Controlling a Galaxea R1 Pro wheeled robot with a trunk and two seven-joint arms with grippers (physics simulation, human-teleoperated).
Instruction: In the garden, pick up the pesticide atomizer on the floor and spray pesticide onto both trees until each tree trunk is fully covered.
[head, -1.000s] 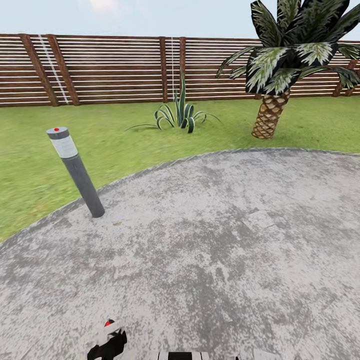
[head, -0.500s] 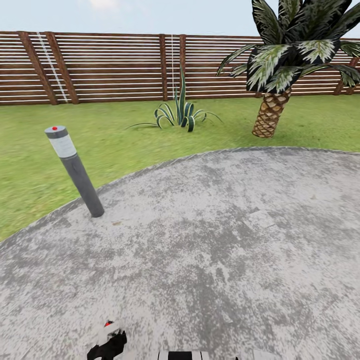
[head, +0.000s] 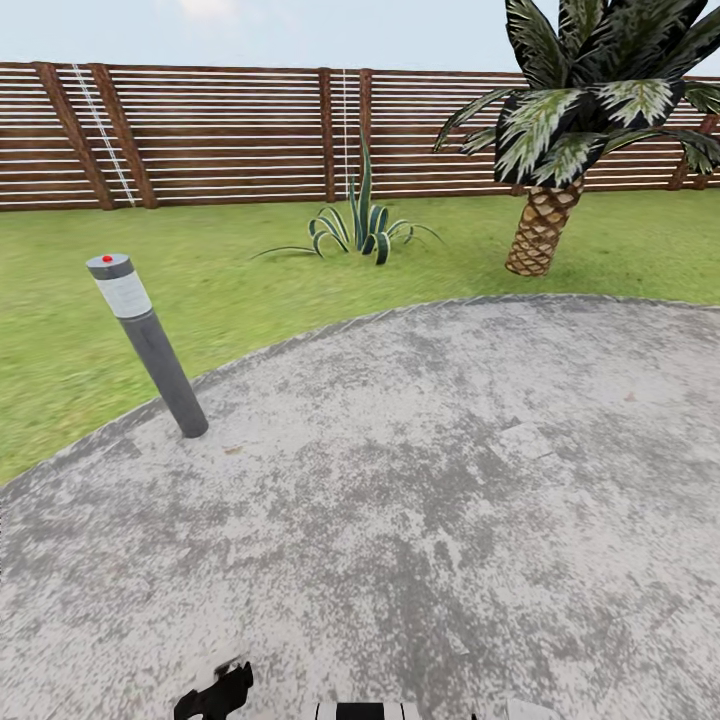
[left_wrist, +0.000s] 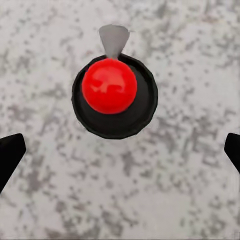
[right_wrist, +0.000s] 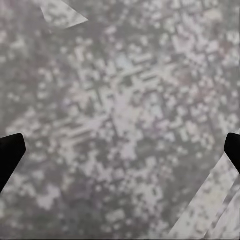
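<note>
On the grey speckled pavement (head: 420, 520), a grey bollard (head: 150, 345) with a red dot stands near the lawn (head: 60, 330), with the slatted fence (head: 220, 135), a spiky plant (head: 362, 228) and a short palm (head: 545, 215) beyond. Both arms point down: the left gripper (left_wrist: 120, 150) and right gripper (right_wrist: 120, 150) hang wide apart, holding nothing, the left above a black disc (left_wrist: 135, 117) carrying a red ball (left_wrist: 109, 85).

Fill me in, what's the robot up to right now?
Nothing is being handled. The robot stands on a grey paved patch edged by lawn, facing a slatted wooden fence. A grey bollard with a red dot stands ahead on its left, a palm on its right, a spiky plant between. The left gripper and right gripper are both open and empty above the paving.
</note>
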